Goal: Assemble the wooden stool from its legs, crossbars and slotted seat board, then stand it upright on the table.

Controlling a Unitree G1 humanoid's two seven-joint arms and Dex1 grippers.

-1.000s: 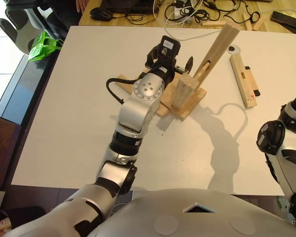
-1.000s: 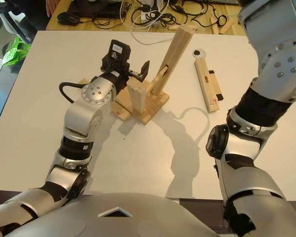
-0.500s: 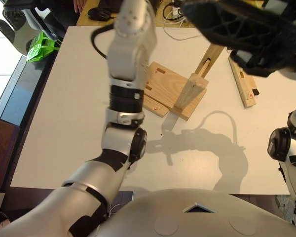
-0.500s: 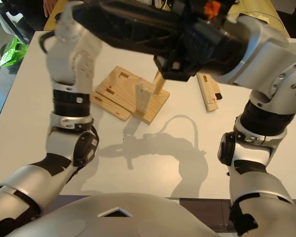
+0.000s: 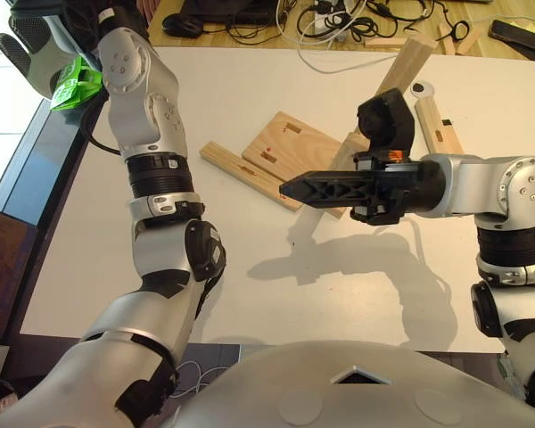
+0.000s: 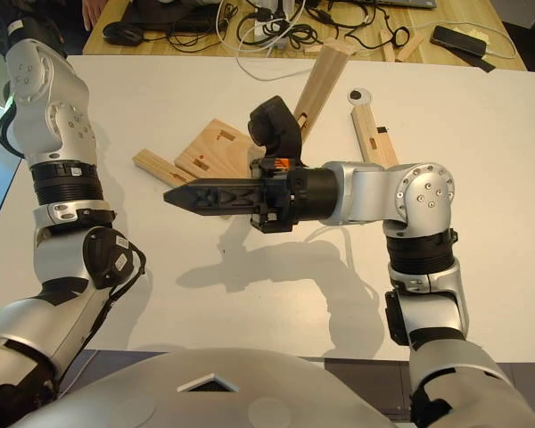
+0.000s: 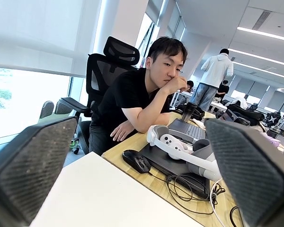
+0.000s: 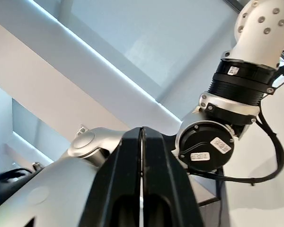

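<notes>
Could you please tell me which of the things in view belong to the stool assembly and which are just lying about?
For the job: slotted wooden seat board; long flat wooden strip beside it; tall leaning wooden leg; flat wooden bar lying to the right.
Lying about: small white round disc; black phone; tangled cables; black mouse on the wooden desk behind.

Seat board (image 5: 294,150), slat (image 5: 246,175) and leg (image 5: 408,64) of pale bare wood, matt with visible grain, table (image 5: 107,232) smooth matt white, right gripper (image 5: 285,189) of matt black plastic
</notes>
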